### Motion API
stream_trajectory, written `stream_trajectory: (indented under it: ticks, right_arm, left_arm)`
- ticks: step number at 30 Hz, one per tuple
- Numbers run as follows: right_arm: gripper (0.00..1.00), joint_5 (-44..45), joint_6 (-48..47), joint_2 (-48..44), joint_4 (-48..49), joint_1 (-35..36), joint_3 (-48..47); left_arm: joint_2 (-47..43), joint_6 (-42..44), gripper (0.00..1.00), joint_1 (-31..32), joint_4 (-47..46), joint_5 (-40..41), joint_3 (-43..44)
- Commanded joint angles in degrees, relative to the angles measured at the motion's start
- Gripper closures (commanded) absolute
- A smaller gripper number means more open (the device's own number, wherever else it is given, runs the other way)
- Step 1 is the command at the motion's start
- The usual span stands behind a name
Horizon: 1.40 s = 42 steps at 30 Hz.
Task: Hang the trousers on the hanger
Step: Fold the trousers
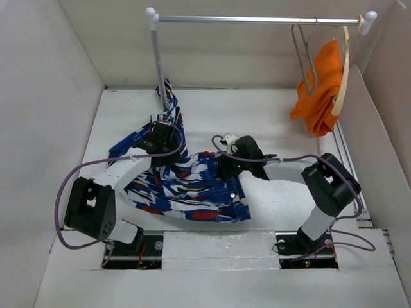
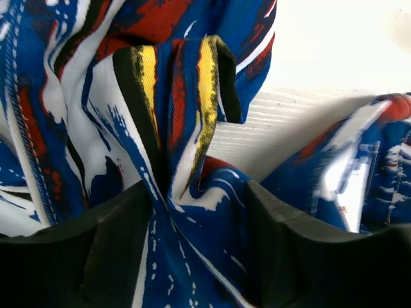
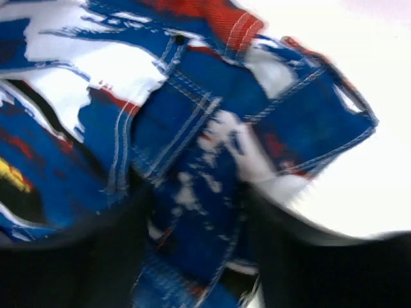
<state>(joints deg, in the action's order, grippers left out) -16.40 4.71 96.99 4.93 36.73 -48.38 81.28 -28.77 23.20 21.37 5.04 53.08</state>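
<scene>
The trousers [image 1: 186, 189], dark blue with red, white, yellow and black streaks, lie crumpled on the white table [image 1: 270, 122] between both arms, with one leg trailing back toward the rack post. My left gripper [image 1: 160, 136] is closing on a bunched fold of them, and the cloth fills the space between its fingers in the left wrist view [image 2: 199, 192]. My right gripper [image 1: 228, 165] is closing on the stitched waistband part in the blurred right wrist view [image 3: 196, 199]. The grey wire hanger [image 1: 304, 61] hangs empty on the rail at the back right.
A metal rail [image 1: 257, 19] on a post [image 1: 156, 58] spans the back. A pale wooden hanger [image 1: 343, 70] bearing orange cloth [image 1: 320, 86] hangs right of the wire hanger. White walls enclose the table on the left, back and right.
</scene>
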Motion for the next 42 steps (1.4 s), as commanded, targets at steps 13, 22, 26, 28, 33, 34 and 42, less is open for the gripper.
stream_trajectory:
  ticks: [13, 22, 26, 28, 33, 34, 42]
  right_arm:
    - [1.00, 26.2, 6.7, -30.5, -11.4, -2.1, 9.0]
    - [0.34, 29.0, -1.6, -43.5, -25.2, -30.3, 10.8]
    - [0.22, 24.0, -4.0, -38.1, -27.4, -27.7, 6.5]
    - [0.33, 23.4, -4.0, -38.6, -27.0, -23.5, 5.8]
    - [1.00, 18.3, -3.7, -39.3, -21.2, -6.3, 8.5]
    - [1.00, 17.6, -3.6, -38.6, -20.8, -3.9, 8.8]
    - [0.32, 10.0, -4.0, -21.1, -12.1, 15.2, 8.0]
  left_arm:
    - [-3.8, -0.8, 0.63, 0.3, -2.6, -3.6, 4.0]
    - [-5.3, -5.1, 0.06, 0.3, -2.2, 9.1, 6.3]
    - [-5.9, -6.5, 0.08, -2.2, -5.5, 9.8, 3.9]
    - [-4.2, -7.0, 0.09, -3.4, -5.6, 9.2, 5.2]
    - [4.7, -7.3, 0.17, -4.1, -4.4, 16.5, 10.7]
    - [6.0, -8.7, 0.20, -5.0, -3.5, 16.3, 11.1]
    - [9.3, -11.2, 0.23, -17.8, -10.8, 5.5, 2.0]
